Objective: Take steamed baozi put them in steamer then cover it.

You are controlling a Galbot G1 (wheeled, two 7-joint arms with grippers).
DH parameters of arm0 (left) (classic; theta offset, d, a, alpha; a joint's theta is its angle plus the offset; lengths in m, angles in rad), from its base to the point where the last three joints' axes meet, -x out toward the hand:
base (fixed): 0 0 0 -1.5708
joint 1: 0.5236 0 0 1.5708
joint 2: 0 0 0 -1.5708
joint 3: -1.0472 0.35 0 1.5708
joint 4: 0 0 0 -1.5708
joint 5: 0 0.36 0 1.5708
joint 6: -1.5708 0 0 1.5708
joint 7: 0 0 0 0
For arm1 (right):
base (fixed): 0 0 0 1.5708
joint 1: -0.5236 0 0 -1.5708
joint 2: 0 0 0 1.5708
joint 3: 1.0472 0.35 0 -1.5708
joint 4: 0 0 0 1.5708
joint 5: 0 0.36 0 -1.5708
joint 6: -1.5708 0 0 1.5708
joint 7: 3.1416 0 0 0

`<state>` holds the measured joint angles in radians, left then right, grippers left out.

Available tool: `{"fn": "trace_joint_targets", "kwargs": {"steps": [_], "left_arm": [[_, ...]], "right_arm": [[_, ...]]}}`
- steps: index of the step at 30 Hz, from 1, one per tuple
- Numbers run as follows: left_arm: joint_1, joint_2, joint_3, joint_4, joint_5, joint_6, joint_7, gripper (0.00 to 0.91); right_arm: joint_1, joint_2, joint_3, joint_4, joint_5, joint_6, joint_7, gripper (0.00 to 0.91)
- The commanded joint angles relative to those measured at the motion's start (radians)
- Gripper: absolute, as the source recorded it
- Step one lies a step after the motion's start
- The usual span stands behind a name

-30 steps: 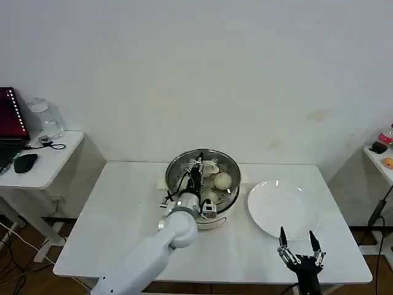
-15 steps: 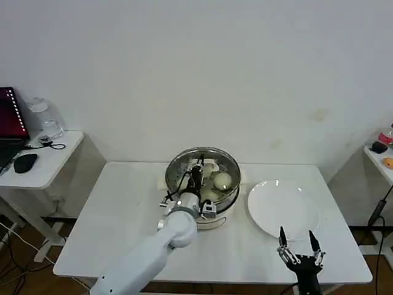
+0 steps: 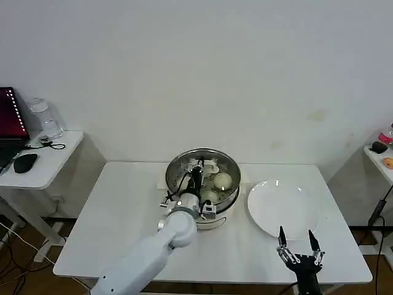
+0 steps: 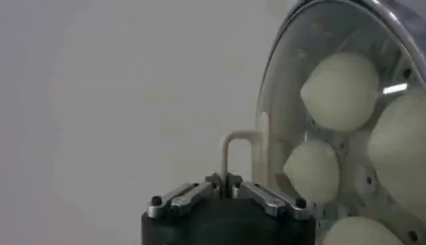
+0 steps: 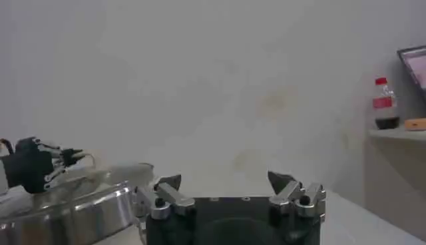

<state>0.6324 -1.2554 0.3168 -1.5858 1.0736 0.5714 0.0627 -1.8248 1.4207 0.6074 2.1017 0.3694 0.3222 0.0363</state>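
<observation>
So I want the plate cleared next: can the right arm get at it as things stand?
Probably yes: the right pincer hovers open at the plate's near edge, nothing between them.

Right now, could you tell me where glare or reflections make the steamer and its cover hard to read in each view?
Head view: the cover is nearly invisible, with the left tool at its handle. Left wrist view: a bright glint on the glass, baozi clear beneath. Right wrist view: the steamer mirrors the pale wall.

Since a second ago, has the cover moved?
No. The cover, held by its handle in the left tool, is still where it was a second ago.
</observation>
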Motion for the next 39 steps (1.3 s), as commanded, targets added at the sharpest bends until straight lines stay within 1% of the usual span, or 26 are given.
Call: {"fn": "trace_joint_targets", "kwargs": {"steps": [1,8,9,10,11,18,28,33,37,38,39], "left_arm": [[0.001,0.002,-0.002,-0.001,-0.003,0.001,-0.002,0.907],[0.002,0.003,-0.001,-0.009,-0.008,0.005,0.000,0.907],[0.002,0.003,-0.001,-0.009,-0.008,0.005,0.000,0.887],[0.003,0.003,-0.001,-0.010,-0.008,0.009,0.001,0.887],[0.003,0.003,0.000,-0.011,-0.008,0.012,0.000,0.907],[0.014,0.018,0.001,-0.049,-0.022,0.036,0.011,0.907],[0.035,0.070,0.006,-0.159,-0.056,0.041,0.042,0.907],[0.078,0.096,-0.012,-0.244,-0.101,0.040,0.009,0.907],[0.122,0.130,-0.047,-0.337,-0.173,0.033,-0.026,0.907],[0.132,0.142,-0.057,-0.359,-0.207,0.022,-0.041,0.907],[0.155,0.159,-0.075,-0.386,-0.243,-0.009,-0.058,0.907]], "right_arm": [[0.004,-0.001,0.000,-0.003,0.000,-0.001,0.001,0.907],[0.001,-0.002,-0.001,-0.003,0.001,0.003,0.000,0.907],[0.001,-0.002,-0.001,-0.003,0.001,0.003,0.000,0.907],[-0.001,-0.002,-0.001,-0.003,0.000,0.003,-0.001,0.907],[-0.001,-0.001,-0.001,-0.003,-0.001,0.003,-0.001,0.907],[0.001,0.001,-0.005,-0.005,-0.002,0.003,-0.002,0.907],[-0.001,0.004,-0.006,-0.016,-0.007,0.013,-0.006,0.907],[0.003,0.000,0.001,-0.019,-0.016,0.014,-0.003,0.907],[0.015,-0.008,0.014,-0.023,-0.033,0.004,0.018,0.907],[0.019,-0.009,0.016,-0.025,-0.043,0.001,0.026,0.907],[0.022,-0.012,0.018,-0.027,-0.065,-0.007,0.040,0.907]]}}
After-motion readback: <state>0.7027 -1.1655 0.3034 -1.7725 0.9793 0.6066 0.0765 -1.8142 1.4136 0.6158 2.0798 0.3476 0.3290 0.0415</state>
